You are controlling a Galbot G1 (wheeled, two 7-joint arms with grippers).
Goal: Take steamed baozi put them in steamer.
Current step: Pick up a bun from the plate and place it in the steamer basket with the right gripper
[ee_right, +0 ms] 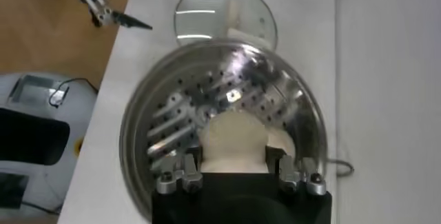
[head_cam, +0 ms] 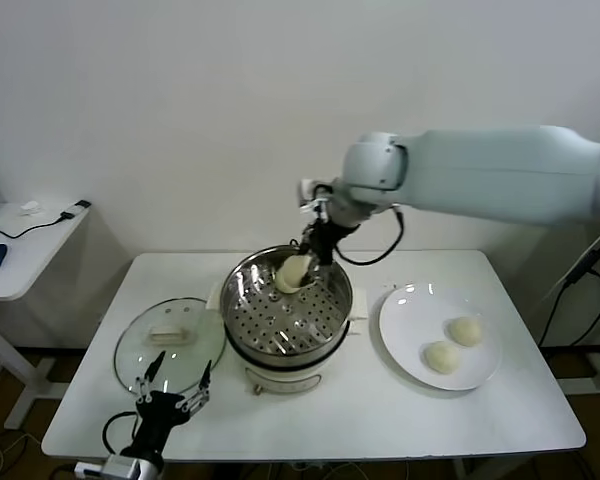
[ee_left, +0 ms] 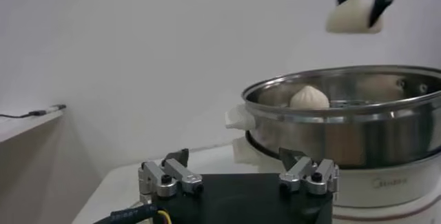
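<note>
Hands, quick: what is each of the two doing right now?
Left hand: open, empty, low by the table's front edge.
Right hand: closed on a small cream-white dough bun above the round shiny steel steamer.

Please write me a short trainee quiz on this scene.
1. True or false: the right gripper is empty.
2. How many baozi lie on the plate?
3. Where is the lid? A: on the table beside the steamer. B: on the steamer. C: on the plate.

Key
1. False: it is shut on a held baozi above the steamer.
2. Two.
3. A.
</note>
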